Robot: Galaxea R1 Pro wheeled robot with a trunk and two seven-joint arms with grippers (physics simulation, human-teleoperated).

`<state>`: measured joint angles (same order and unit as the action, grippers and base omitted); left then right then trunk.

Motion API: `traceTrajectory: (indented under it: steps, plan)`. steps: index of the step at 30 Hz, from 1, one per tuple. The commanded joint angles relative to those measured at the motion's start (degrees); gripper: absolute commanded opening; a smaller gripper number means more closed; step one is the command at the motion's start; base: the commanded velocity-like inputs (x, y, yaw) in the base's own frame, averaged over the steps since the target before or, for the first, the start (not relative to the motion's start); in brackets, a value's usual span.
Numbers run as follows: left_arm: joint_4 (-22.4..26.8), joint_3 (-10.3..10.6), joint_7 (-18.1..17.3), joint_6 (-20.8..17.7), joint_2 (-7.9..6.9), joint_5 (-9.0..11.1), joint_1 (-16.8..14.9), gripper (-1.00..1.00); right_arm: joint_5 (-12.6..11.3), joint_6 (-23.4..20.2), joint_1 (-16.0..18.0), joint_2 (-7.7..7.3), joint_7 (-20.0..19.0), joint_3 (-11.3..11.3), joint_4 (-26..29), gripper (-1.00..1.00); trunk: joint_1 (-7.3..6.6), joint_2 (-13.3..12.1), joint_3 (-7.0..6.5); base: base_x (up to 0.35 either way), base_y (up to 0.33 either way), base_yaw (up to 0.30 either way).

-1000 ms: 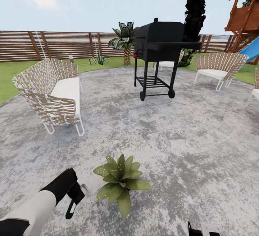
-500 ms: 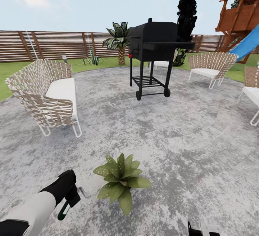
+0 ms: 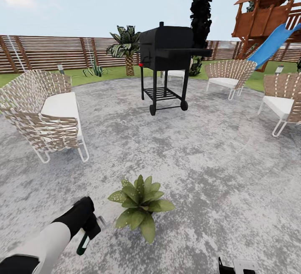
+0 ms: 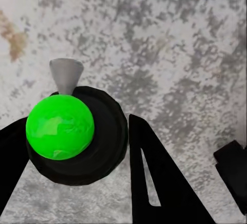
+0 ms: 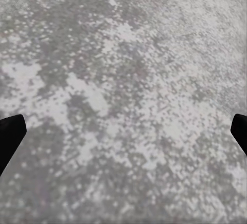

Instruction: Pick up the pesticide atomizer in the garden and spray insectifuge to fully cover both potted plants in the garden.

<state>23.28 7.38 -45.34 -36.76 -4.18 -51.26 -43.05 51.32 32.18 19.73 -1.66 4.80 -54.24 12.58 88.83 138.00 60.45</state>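
My left claw (image 3: 88, 228) grips the spray bottle (image 3: 83, 242), nozzle (image 4: 66, 74) toward the potted plant (image 3: 140, 205) just beside it on the stone patio (image 3: 200, 161). My right claw's (image 5: 123, 134) fingertips (image 5: 10, 134) are spread wide, holding nothing.

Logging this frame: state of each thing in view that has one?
pesticide atomizer: held in the left gripper, off the ground, beside the plant
left gripper: shut on the atomizer
right gripper: open, empty, over bare patio
potted plant: upright on the patio
grill: lid shut
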Motion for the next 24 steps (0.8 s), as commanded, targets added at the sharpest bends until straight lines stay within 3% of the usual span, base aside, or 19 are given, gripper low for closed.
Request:
traceTrajectory:
  steps: [1,4,6,9,11,18,24]
  plan:
    - [0.23,0.39,-0.58,0.00,1.14,-0.80,-0.13,-1.00,0.62,0.18,0.06,-0.01,0.39,-0.25,-0.10,1.00,-0.01,0.02,0.05,0.000,0.001,-0.001]
    - [0.28,0.56,-1.02,-0.41,2.79,-1.01,-0.86,-1.00,0.62,0.17,0.06,-0.03,0.39,-0.25,-0.10,1.00,-0.01,0.02,0.05,0.000,0.000,0.000]
    - [0.27,0.77,-3.63,-0.43,3.20,-1.91,-1.03,-1.00,0.66,0.17,0.06,-0.08,0.39,-0.25,-0.10,1.00,-0.01,0.02,0.05,0.000,0.000,0.000]
    - [0.23,0.87,-8.58,-0.42,2.80,-7.02,-1.64,-1.00,0.70,0.16,0.06,-0.10,0.39,-0.25,-0.10,1.00,-0.01,0.02,0.05,0.000,0.000,0.000]
    - [-0.16,0.81,-11.45,-0.50,2.32,-12.11,-1.36,-1.00,0.71,0.16,0.05,-0.10,0.39,-0.25,-0.10,1.00,-0.01,0.02,0.05,0.000,0.000,0.000]
    - [0.16,0.76,-11.03,-0.56,1.91,-12.97,-1.18,-1.00,0.71,0.16,0.04,-0.10,0.39,-0.25,-0.10,1.00,-0.01,0.02,0.05,0.010,0.000,0.000]
    - [0.25,0.85,-9.78,-3.67,2.05,-12.99,-1.35,-1.00,0.71,0.16,0.04,-0.10,0.39,-0.25,-0.10,1.00,-0.01,0.02,0.05,0.260,0.000,0.000]
